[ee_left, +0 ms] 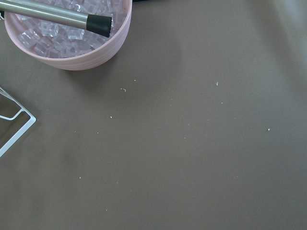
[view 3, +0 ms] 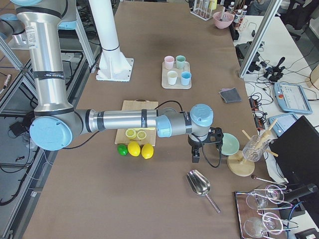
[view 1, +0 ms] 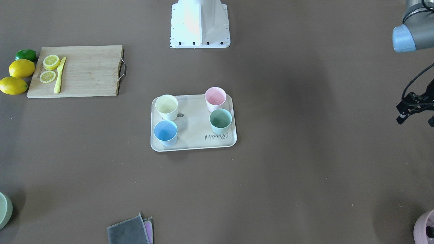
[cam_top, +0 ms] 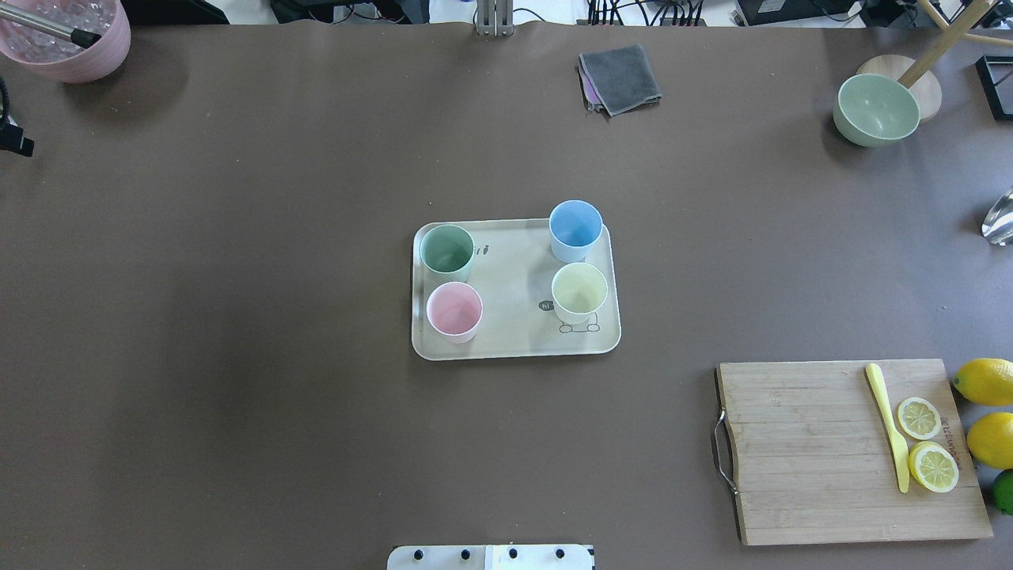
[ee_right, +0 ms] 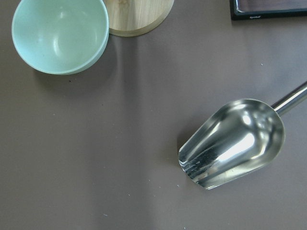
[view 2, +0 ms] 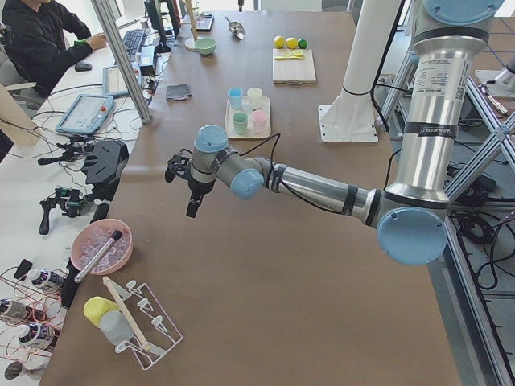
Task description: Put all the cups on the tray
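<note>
The cream tray (cam_top: 514, 340) lies at the table's middle. All four cups stand upright on it: mint green (cam_top: 446, 250), pink (cam_top: 454, 309), light blue (cam_top: 575, 228) and pale yellow (cam_top: 579, 291). The front-facing view also shows the tray (view 1: 193, 135) with all four. My left gripper (view 1: 416, 120) hangs far off at the table's left end, open and empty, above bare table. My right gripper (view 3: 202, 148) hovers at the opposite end beside the green dish. It shows only in the exterior right view, open and empty.
A wooden cutting board (cam_top: 815, 451) holds lemon slices and a yellow knife, with whole lemons (cam_top: 985, 380) beside it. A pale green dish (cam_top: 876, 108), a mauve pot of ice (cam_top: 67, 36), a grey cloth (cam_top: 620, 77) and a metal scoop (ee_right: 232, 143) lie around the table's edges.
</note>
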You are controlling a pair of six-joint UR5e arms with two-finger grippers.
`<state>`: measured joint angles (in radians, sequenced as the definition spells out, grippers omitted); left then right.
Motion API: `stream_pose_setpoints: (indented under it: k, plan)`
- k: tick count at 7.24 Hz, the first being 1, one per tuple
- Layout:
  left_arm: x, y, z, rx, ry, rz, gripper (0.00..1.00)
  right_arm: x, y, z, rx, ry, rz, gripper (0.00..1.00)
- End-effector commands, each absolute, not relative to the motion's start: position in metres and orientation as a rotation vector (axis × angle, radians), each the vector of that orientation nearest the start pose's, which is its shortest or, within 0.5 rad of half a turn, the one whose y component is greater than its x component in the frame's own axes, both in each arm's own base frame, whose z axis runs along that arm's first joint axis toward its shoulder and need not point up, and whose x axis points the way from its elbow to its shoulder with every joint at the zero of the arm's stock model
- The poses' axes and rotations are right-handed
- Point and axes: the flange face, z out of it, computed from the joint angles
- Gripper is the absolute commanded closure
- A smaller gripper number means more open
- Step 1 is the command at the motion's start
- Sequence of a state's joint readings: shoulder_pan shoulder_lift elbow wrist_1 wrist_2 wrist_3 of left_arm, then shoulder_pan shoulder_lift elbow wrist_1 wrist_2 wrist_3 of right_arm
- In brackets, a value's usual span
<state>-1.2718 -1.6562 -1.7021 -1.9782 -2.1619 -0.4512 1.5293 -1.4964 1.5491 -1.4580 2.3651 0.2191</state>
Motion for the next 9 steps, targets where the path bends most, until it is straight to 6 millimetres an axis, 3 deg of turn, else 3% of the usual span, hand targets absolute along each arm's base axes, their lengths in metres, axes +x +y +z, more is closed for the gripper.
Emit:
stream_pose_setpoints:
  k: [1,2,6,7,9]
  plan:
    - [0.057,-0.510,0.558,0.292,0.798,0.117,0.02,0.065,-0.511,0.644,0.057,-0.816,0.082,0.00]
    - [0.036,-0.490,0.580,0.266,0.793,0.085,0.02,0.067,-0.500,0.654,0.059,-0.823,0.052,0.00]
    - [-0.055,-0.499,0.583,0.236,0.763,0.085,0.02,0.067,-0.492,0.666,0.040,-0.812,0.061,0.00]
    - [-0.065,-0.508,0.572,0.224,0.754,0.077,0.02,0.067,-0.492,0.664,0.042,-0.816,0.059,0.00]
    - [-0.067,-0.489,0.598,0.182,0.722,0.052,0.02,0.067,-0.491,0.666,0.037,-0.809,0.070,0.00]
